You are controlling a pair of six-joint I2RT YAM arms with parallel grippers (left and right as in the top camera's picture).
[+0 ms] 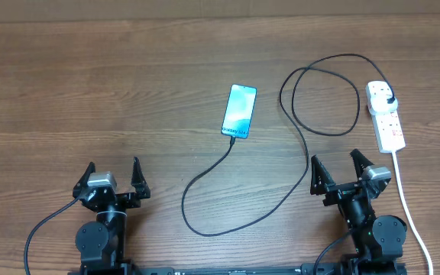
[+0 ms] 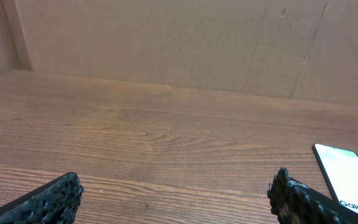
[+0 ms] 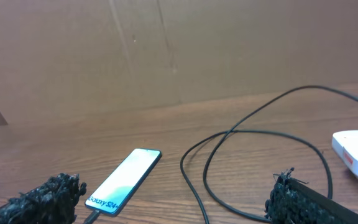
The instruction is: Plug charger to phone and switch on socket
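Observation:
The phone lies flat mid-table with its light blue screen lit; it also shows in the left wrist view and the right wrist view. The charger is a thin black cable. Its tip meets the phone's near end. It loops across the table to a black plug seated in the socket, a white power strip at the right. My left gripper and right gripper are open at the front edge, holding nothing.
The socket's thick white cord runs down past the right arm's outer side to the front edge. A cable loop lies between the two arms. A brown cardboard wall stands behind the wooden table.

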